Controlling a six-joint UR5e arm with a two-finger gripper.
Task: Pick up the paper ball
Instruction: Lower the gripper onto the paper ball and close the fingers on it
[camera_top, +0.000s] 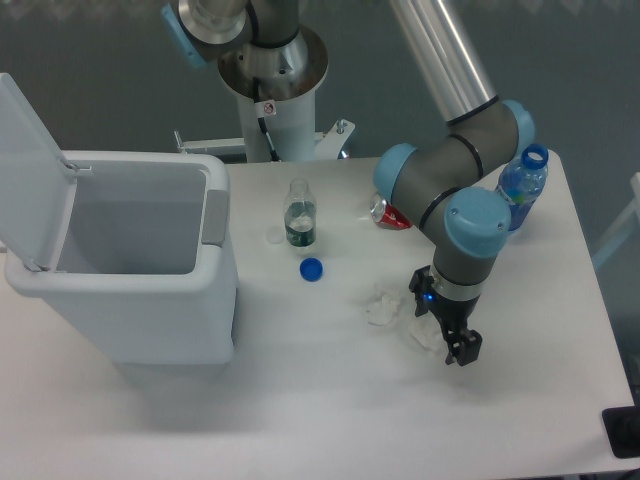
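Paper ball (422, 333) lumpy, orientation unclear; pincer (442, 325) open above it.

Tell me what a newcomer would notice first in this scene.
The grey and blue robot arm reaches down over the right half of the white table, its black tool low above a paper ball, with a second wad just left of it. On the left stands a big white bin with its lid up. Between them sit a small clear bottle, a blue cap and a red can.
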